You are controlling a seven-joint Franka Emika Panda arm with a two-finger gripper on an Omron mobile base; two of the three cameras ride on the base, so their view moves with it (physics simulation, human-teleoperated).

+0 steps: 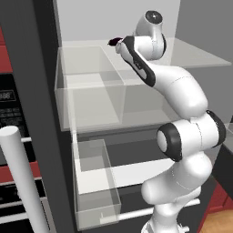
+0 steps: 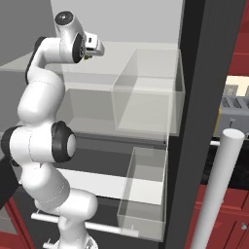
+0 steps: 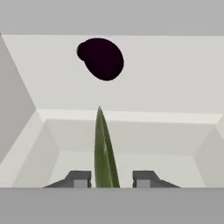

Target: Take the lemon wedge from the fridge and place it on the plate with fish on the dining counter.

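Note:
In the hand view the lemon wedge (image 3: pixel 104 153), thin and yellow-green, stands on edge between my gripper's (image 3: pixel 112 178) two fingertips. The left fingertip (image 3: pixel 81 178) is almost against it; a small gap separates it from the right fingertip (image 3: pixel 144 178). The jaws are partly closed around it. The arm reaches into the open fridge (image 1: pixel 32 82) at the upper white shelf (image 2: pixel 121 53), where the gripper (image 2: pixel 98 48) sits. A small dark roundish lump (image 3: pixel 101 58) lies farther back on the shelf. The plate with fish and the dining counter are out of view.
A clear bin (image 1: pixel 91 86) hangs on the fridge door beside the arm, with a smaller clear bin (image 1: pixel 95 182) below it. The pale bar handle (image 1: pixel 20 182) rises close by. Red cabinets with a black oven (image 1: pixel 7 109) flank the fridge.

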